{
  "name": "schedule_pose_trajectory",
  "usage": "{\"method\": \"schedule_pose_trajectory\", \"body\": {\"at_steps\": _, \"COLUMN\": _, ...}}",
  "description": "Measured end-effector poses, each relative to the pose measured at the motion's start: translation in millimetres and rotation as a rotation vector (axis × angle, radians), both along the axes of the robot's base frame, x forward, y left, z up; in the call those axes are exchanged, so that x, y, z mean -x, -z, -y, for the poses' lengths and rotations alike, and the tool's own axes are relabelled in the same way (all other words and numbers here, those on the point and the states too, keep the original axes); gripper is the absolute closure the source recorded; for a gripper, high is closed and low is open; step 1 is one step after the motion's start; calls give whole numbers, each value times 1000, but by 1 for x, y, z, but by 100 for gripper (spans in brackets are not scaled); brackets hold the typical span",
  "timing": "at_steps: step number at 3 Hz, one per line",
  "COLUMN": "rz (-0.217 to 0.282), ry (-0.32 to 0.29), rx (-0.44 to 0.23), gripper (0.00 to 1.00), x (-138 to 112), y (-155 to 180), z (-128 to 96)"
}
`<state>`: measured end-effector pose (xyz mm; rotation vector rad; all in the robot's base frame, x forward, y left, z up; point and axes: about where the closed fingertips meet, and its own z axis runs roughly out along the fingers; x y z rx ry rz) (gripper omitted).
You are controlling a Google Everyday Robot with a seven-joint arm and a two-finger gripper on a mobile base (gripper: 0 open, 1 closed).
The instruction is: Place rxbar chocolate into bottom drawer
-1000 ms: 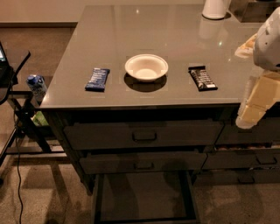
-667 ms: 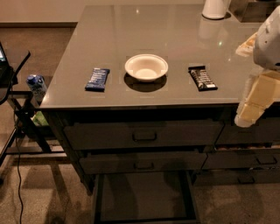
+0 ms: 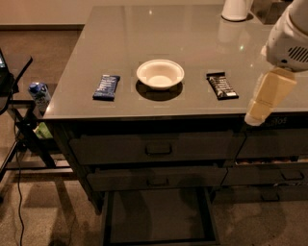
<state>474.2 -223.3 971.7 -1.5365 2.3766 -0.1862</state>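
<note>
The rxbar chocolate (image 3: 222,85), a black-wrapped bar with white lettering, lies flat on the grey countertop (image 3: 159,33), right of a white bowl. The bottom drawer (image 3: 159,214) is pulled open below the front of the cabinet, and its dark inside holds nothing. My gripper (image 3: 257,113) hangs at the right edge of the view, over the counter's front right edge, to the right of and nearer than the bar, not touching it. It holds nothing that I can see.
A white bowl (image 3: 160,73) sits mid-counter, and a blue-wrapped bar (image 3: 106,86) lies to its left. A white container (image 3: 236,9) stands at the back right. Two shut handled drawers (image 3: 158,149) are above the open one. A stand with a can (image 3: 39,93) is on the left.
My gripper has shifted a little to the left. The bars, the bowl and the drawer have not moved.
</note>
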Motion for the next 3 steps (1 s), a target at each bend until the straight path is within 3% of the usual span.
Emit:
{"method": "schedule_pose_trajectory", "body": {"at_steps": 1, "rz": 1, "ry": 0, "rx": 0, "gripper": 0, "x": 0, "y": 0, "z": 0}}
{"method": "schedule_pose_trajectory", "body": {"at_steps": 2, "rz": -47, "ry": 50, "rx": -3, "gripper": 0, "x": -8, "y": 28, "z": 1}}
{"method": "schedule_pose_trajectory", "body": {"at_steps": 3, "rz": -95, "ry": 147, "rx": 12, "gripper": 0, "x": -33, "y": 67, "z": 8}}
